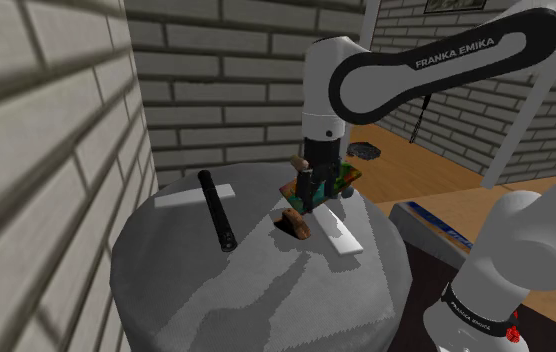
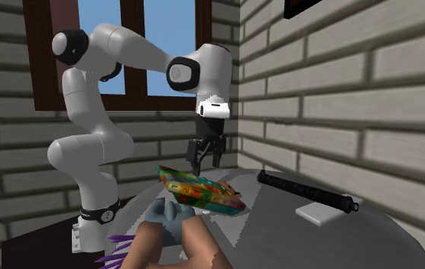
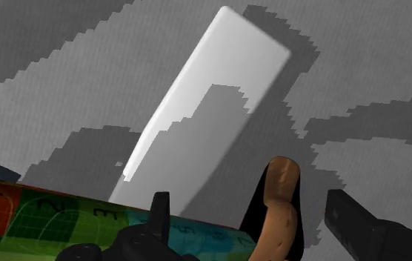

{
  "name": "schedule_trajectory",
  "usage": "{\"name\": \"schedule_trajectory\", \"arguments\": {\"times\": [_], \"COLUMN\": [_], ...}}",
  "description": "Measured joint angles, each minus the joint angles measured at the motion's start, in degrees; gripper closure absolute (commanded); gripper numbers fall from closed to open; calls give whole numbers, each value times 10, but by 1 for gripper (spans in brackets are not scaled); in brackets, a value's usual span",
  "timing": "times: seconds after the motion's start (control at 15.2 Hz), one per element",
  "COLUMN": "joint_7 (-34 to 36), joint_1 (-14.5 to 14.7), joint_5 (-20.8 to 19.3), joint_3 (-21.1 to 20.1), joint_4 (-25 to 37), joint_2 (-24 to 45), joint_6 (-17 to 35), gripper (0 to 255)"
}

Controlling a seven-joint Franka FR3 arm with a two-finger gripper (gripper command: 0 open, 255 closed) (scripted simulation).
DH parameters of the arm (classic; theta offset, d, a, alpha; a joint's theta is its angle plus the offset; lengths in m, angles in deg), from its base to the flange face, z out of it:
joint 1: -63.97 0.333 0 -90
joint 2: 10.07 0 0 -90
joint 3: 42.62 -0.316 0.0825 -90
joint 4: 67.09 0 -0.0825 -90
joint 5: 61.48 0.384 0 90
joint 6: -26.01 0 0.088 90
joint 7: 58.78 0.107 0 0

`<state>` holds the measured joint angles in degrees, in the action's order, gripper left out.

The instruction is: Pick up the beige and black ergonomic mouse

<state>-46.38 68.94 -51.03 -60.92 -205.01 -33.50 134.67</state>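
Wrist view is showing me the gripper (image 3: 247,202) standing open above the beige and black mouse (image 3: 280,194), which is lying on the grey table (image 3: 64,89) just beside a colourful board (image 3: 49,215). I am fearing that the finger nearer the board may catch its edge while closing and push the mouse away.

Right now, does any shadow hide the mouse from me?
Wrist view: a jagged shadow crosses the white slab and the table; the mouse's tan top reads clearly, but its black side merges with the shade. Shoulder view: the mouse sits in a dark patch under the hand and is hard to outline.
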Motion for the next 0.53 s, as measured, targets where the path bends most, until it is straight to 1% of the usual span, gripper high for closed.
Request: {"name": "schedule_trajectory", "arguments": {"times": [0.13,0.26,0.53], "joint_7": [31,52,61], "joint_1": [3,3,4], "joint_5": [-2,-7,-10], "joint_3": [-23,-37,-45], "joint_4": [13,24,11], "joint_2": [41,71,92], "joint_6": [31,53,88], "gripper": [0,0,0]}}
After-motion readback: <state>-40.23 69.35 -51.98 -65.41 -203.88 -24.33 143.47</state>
